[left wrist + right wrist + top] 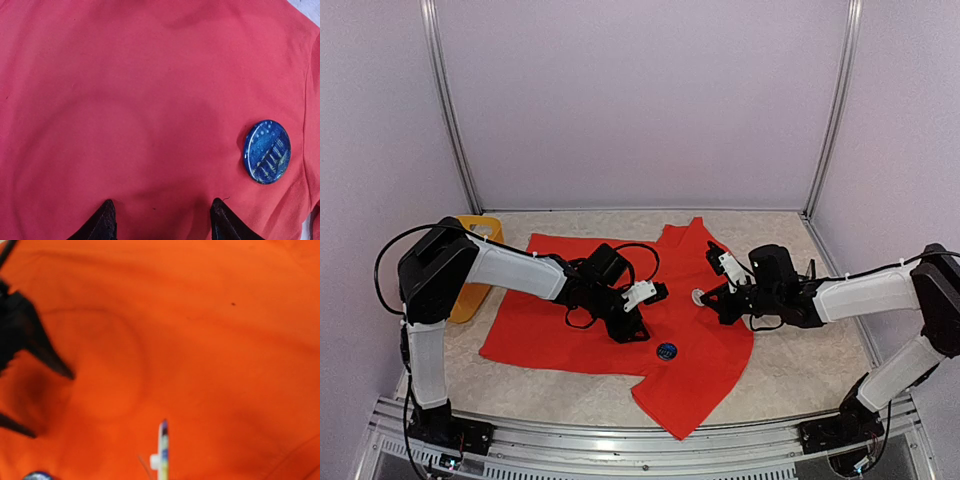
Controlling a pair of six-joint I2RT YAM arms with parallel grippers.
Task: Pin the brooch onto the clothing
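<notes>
Your left claw [162,222] stands wide above the red T-shirt [530,340], which lies spread on the counter [800,370]. The blue brooch [267,151] lies on it. Your right claw [708,296] is closed on a thin disc [163,450].

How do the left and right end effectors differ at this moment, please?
The left end effector is open, its fingers apart; the right end effector is shut. The left holds nothing, and the blue brooch lies on the shirt beside it; the right pinches a thin disc, seen edge-on from its wrist. Both hang over the red shirt.
</notes>
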